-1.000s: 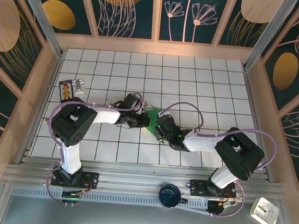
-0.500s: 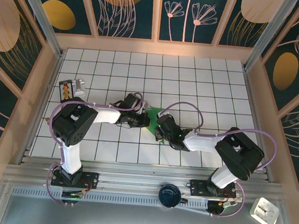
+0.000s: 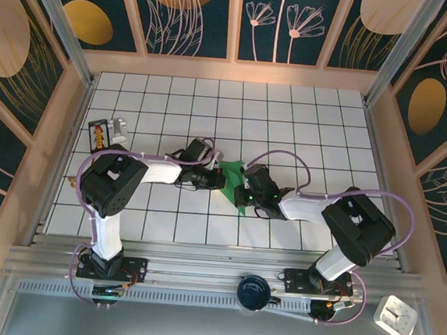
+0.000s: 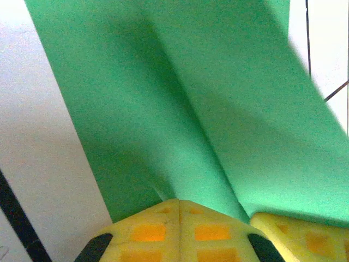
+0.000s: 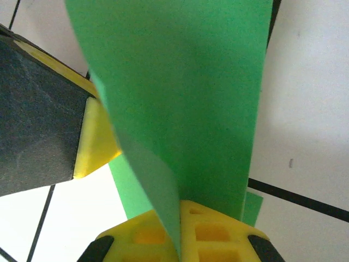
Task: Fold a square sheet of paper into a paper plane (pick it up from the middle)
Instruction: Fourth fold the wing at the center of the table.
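Note:
The square sheet of paper (image 3: 233, 172) is green and creased, and it lies mid-table between my two grippers. My left gripper (image 3: 219, 180) reaches it from the left. In the left wrist view its yellow fingertips (image 4: 163, 218) are shut together against the paper (image 4: 180, 93), where a raised fold starts. I cannot tell whether any paper is pinched there. My right gripper (image 3: 243, 189) comes in from the right. In the right wrist view that gripper (image 5: 180, 206) is shut on a flap of the paper (image 5: 191, 82), which stands up between its fingers. The left gripper's yellow finger (image 5: 98, 136) is just beside it.
A small black and orange box (image 3: 99, 134) and a white block (image 3: 120, 129) sit at the table's left edge. A dark round object (image 3: 253, 290) rests on the front rail, and a white device (image 3: 395, 316) lies beyond the right corner. Wooden walls fence in the tiled table (image 3: 290, 118).
My right gripper has closed on the paper and turned a little in place, lifting a flap. More green shows now. The left arm has stayed where it was.

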Robot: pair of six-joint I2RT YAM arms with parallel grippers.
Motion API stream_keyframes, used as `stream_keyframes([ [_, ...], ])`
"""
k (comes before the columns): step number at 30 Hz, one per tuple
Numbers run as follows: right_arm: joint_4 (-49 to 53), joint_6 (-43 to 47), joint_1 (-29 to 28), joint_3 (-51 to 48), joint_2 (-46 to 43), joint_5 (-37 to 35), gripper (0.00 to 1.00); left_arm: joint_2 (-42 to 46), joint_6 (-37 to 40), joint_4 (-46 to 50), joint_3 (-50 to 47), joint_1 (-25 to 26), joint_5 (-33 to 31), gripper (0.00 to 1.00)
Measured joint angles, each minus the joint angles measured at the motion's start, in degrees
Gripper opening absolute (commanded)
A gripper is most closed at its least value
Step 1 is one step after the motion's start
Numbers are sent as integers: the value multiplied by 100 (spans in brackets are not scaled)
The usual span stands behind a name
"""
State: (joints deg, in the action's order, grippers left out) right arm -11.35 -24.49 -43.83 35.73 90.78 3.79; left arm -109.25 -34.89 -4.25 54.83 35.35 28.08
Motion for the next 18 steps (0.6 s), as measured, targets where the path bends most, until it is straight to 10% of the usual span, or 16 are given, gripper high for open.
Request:
stream_keyframes([
  [18, -431, -439, 509, -79, 282, 1049, 0, 0, 0, -2, 0, 0, 0, 0],
])
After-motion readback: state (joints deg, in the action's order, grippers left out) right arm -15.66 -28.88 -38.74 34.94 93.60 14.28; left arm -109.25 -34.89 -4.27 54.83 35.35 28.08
